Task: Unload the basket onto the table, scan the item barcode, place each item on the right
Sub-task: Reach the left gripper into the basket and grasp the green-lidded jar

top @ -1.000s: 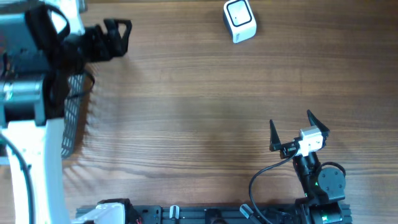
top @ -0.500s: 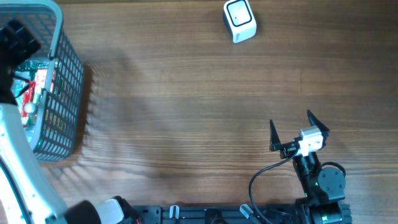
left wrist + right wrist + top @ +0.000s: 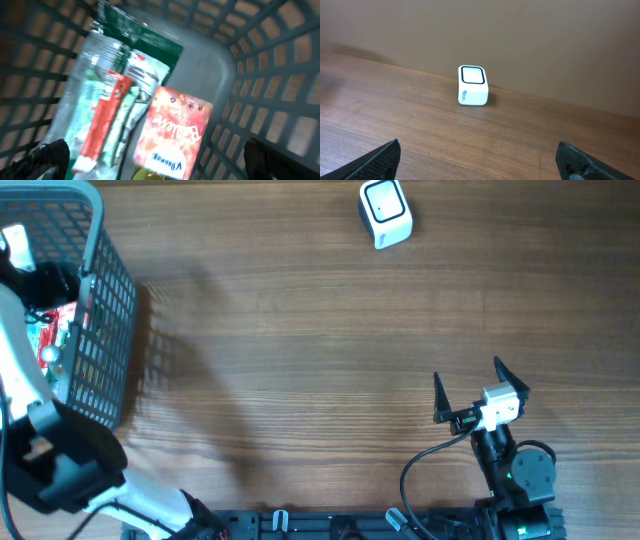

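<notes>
the left gripper (image 3: 157, 162) hangs inside the grey basket (image 3: 270, 75), its jaws spread wide with nothing between them. the mesh walls close in on every side of it, tightest to its right, so there is little room to swing. straight ahead of its fingers, on the basket floor, lies a pink packet (image 3: 172, 132) with white script that is too blurred to read. just left of that lie a red and white sachet (image 3: 102, 117) and, farther ahead, a green-topped clear bag (image 3: 145, 45) with small unreadable print.

the right gripper (image 3: 482, 162) is also wide apart and holds nothing, high over the bare wooden table (image 3: 395, 125). ahead of it, well apart and slightly left, stands the white scanner (image 3: 472, 86), with a black-rimmed window on top and a small blue mark on its face. open board lies all around it.
</notes>
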